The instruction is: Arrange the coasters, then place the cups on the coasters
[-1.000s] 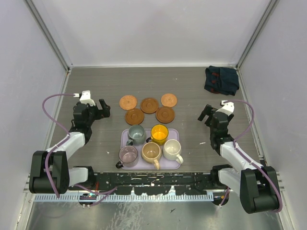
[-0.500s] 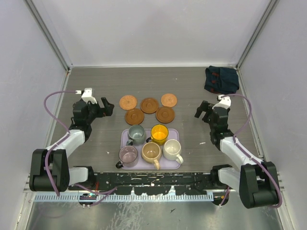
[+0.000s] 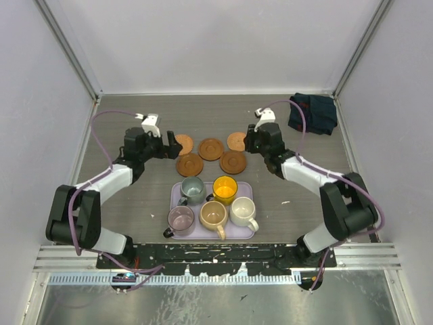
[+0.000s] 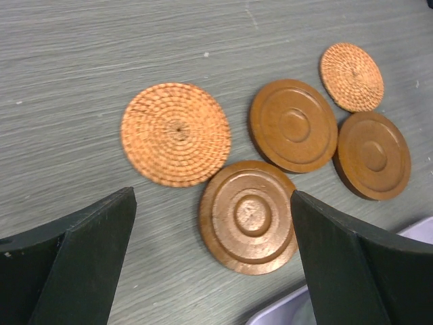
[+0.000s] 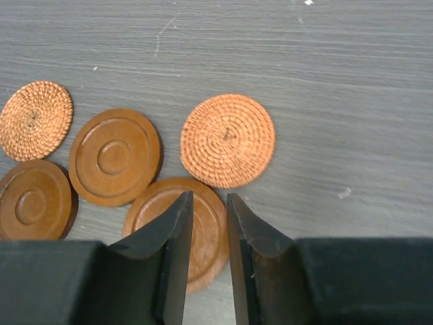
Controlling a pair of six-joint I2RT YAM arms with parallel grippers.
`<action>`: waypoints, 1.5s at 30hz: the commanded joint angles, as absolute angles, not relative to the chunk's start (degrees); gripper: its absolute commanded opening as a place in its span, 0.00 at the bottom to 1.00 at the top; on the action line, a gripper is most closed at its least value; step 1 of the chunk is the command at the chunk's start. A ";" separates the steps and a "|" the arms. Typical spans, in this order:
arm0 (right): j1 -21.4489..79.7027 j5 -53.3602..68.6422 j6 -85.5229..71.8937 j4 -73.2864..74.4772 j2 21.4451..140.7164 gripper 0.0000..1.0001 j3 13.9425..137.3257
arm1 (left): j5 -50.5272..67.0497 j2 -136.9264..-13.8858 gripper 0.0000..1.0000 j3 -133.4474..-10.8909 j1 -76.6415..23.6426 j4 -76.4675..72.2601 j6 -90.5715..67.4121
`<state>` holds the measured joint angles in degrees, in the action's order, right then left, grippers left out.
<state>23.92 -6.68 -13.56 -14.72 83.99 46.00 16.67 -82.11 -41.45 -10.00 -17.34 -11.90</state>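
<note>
We found all five coasters lying flat on the table (image 3: 304, 189), clustered at 12 o'clock from the lavender tray (image 3: 195, 231). The far row held the left woven coaster (image 3: 180, 144), the middle wooden coaster (image 3: 211, 149) and the right woven coaster (image 3: 237, 140). The front-left wooden coaster (image 3: 190, 164) and the front-right wooden coaster (image 3: 233, 162) lay nearer the tray. They sat close together and none carried a cup.

The cups all stood on the tray. The grey-green cup (image 3: 191, 189) and the yellow cup (image 3: 224, 189) were in the far row. The purple cup (image 3: 180, 219), the tan cup (image 3: 214, 215) and the cream cup (image 3: 242, 212) were in the near row.

The left gripper (image 3: 166, 147) sat at 9 o'clock of the cluster with its fingers spread wide and nothing between them. From its wrist, the front-left wooden coaster (image 4: 252, 217) lay ahead in the open gap. The left woven coaster (image 4: 176, 134) was at 11 o'clock.

The right gripper (image 3: 249, 143) sat at 3 o'clock of the cluster, just beside the right woven coaster. Its fingers were drawn almost together and pinched nothing. From its wrist, the tips hung over the front-right wooden coaster (image 5: 209, 233), with the right woven coaster (image 5: 228, 140) at 12 o'clock.

A dark cloth (image 3: 312, 112) lay in the far right corner.
</note>
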 commanded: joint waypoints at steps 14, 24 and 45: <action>32.05 3.72 -10.04 -4.18 107.83 0.01 72.58 | 14.52 -90.73 0.79 -49.22 -12.77 -13.94 -8.72; 33.49 -1.66 -9.42 -2.80 109.83 0.03 73.75 | 16.29 -90.59 0.01 -48.34 -12.73 -15.22 -8.48; 29.18 -17.56 -10.66 -0.58 111.46 0.07 75.96 | 18.52 -102.79 0.04 -68.07 -12.80 3.09 -8.63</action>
